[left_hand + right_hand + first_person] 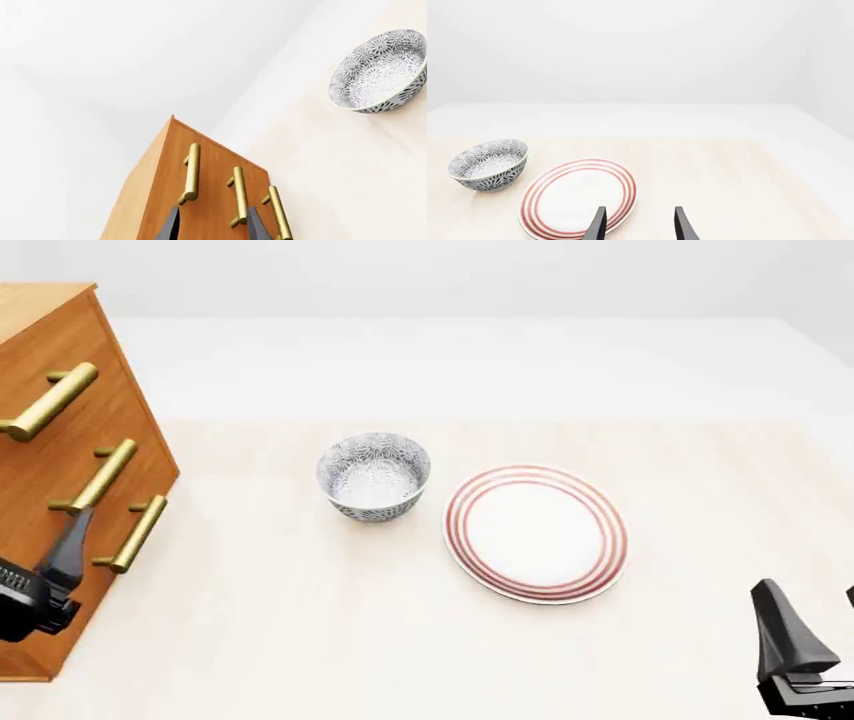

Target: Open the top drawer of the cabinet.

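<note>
Left gripper (64, 540) nearest you, fingers spread, empty, low at cabinet (54, 350) front on far left. Top drawer (60, 365) handle (48, 402) sits higher, bar slanting near-to-far. Right gripper (639, 225) also spread, well apart.

One cabinet (54, 440), three handles, one bowl (374, 476), one plate (537, 532).

- A patterned bowl (374, 476), blue-grey on white, is seen upright on the pale wooden table (334, 640).
- A white plate (537, 532) with red rim rings is laid flat just beside it.
</note>
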### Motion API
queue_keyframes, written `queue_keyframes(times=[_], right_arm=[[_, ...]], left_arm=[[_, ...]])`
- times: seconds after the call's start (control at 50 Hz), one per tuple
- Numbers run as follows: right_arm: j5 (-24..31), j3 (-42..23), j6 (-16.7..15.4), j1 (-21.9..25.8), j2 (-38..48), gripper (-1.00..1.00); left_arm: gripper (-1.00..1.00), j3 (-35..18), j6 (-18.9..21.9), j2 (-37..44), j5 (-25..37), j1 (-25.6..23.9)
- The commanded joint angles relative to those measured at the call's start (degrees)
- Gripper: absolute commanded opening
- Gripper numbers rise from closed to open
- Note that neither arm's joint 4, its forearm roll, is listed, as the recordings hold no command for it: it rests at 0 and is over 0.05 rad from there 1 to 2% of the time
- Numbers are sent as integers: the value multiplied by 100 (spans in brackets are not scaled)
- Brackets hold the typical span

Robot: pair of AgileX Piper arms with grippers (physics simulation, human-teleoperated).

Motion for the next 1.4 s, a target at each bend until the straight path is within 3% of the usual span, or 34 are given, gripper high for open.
queue_keyframes(times=[0.02,0.26,0.54,1.1,1.4], right_arm=[[-5,7,0,1,-7,100],[-6,7,1,0,-7,100],[-6,7,0,0,-8,100],[-6,7,0,1,-7,100],[-5,7,0,0,-7,100]], left_arm=[[100,43,878,369,-482,150],[100,133,1659,934,-1191,401],[100,130,2171,1754,-2094,538],[100,-471,2418,3451,-3174,732],[100,-794,2344,3979,-3359,937]])
